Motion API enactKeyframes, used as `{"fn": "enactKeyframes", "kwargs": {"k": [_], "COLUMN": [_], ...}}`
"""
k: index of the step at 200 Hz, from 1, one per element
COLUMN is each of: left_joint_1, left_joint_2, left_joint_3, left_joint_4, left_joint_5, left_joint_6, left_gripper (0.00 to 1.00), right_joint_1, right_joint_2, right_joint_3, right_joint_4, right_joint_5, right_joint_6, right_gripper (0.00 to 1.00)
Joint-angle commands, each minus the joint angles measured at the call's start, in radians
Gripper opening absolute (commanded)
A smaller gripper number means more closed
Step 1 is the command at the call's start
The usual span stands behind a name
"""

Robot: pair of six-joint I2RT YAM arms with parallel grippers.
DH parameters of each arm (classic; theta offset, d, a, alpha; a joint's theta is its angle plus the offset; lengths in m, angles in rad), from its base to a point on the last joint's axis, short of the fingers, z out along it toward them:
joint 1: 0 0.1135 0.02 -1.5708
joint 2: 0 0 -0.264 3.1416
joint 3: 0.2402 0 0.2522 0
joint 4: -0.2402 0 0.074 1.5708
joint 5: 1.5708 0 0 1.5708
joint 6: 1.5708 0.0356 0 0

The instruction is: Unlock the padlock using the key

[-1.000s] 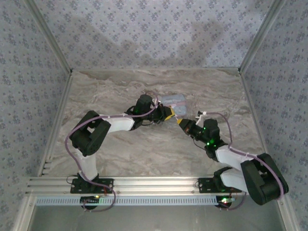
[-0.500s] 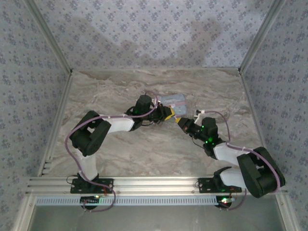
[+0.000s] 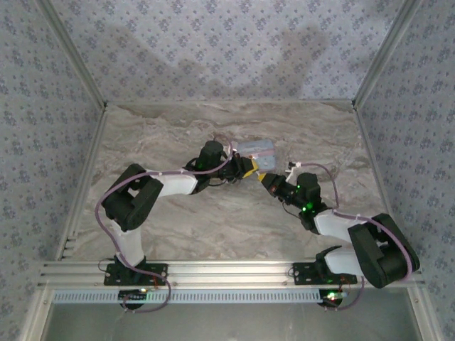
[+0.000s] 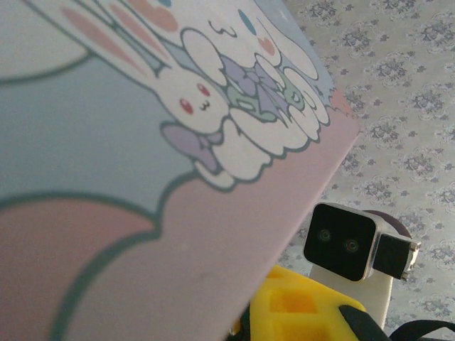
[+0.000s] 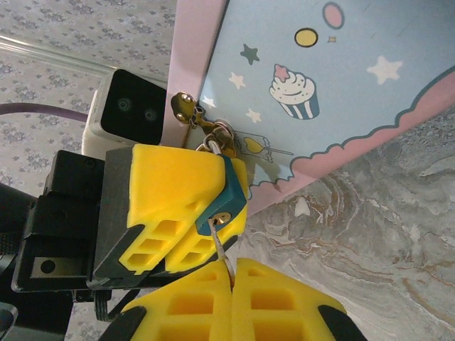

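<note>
The small dark teal padlock (image 5: 233,186) hangs by its shackle from the clasp (image 5: 186,110) of the pale blue cartoon tin (image 5: 341,78). My left gripper (image 5: 226,192) is shut on the padlock, its yellow fingers (image 5: 170,185) on either side of the body. My right gripper (image 5: 231,264) is shut on the thin metal key (image 5: 221,245), whose tip meets the brass keyhole (image 5: 222,216) on the padlock's underside. From above, the left gripper (image 3: 245,168) and right gripper (image 3: 267,179) meet just in front of the tin (image 3: 256,150).
The tin's printed lid (image 4: 142,142) looms very close in the left wrist view, with the right arm's wrist camera (image 4: 340,241) beyond its edge. Marble tabletop (image 3: 213,220) lies around the arms. Patterned walls (image 3: 213,50) enclose the table.
My right arm has edged left and forward, bringing the key in toward the padlock. The left arm and the tin have stayed put.
</note>
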Motion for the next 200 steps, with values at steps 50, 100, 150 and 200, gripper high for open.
{"fn": "enactKeyframes", "kwargs": {"k": [50, 100, 150, 200], "left_joint_1": [0.003, 0.004, 0.002, 0.002], "left_joint_2": [-0.043, -0.038, -0.036, -0.027], "left_joint_3": [-0.004, -0.006, -0.012, -0.01], "left_joint_4": [0.09, 0.106, 0.116, 0.124], "left_joint_5": [0.025, 0.029, 0.031, 0.033], "left_joint_6": [-0.004, -0.014, -0.018, -0.021], "left_gripper": [0.0, 0.0, 0.0, 0.0], "right_joint_1": [0.008, 0.009, 0.008, 0.007], "right_joint_2": [0.021, 0.034, 0.022, 0.008], "right_joint_3": [0.028, 0.033, 0.03, 0.027], "right_joint_4": [0.024, 0.04, 0.046, 0.036], "right_joint_5": [0.0, 0.003, 0.002, 0.003], "right_joint_6": [0.004, 0.007, 0.012, 0.012], "right_gripper": [0.0, 0.0, 0.0, 0.0]}}
